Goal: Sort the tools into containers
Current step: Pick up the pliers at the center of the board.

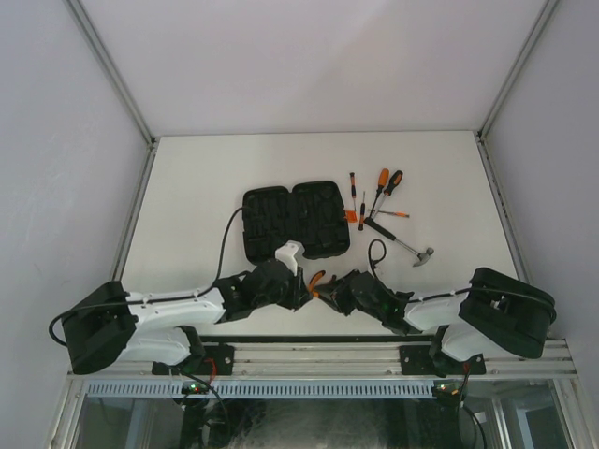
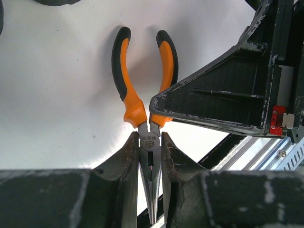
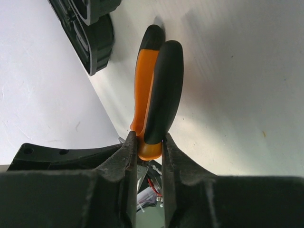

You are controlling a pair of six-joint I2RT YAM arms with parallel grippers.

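Found bare table (image 1: 187,215) at left, left gripper (image 2: 150,140) clenched on pliers (image 2: 134,111) nose, right gripper (image 3: 148,142) clamped on their handles, near front edge just before open case (image 1: 271,220), loose tools (image 1: 384,210) far right.

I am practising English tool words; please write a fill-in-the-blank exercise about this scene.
The left gripper and the right gripper both grip the ____.
Its handles are black and ____.
The black case is ____, not shut.
In the top view, the hammer lies to the ____ of the case.
Missing words: pliers; orange; open; right.
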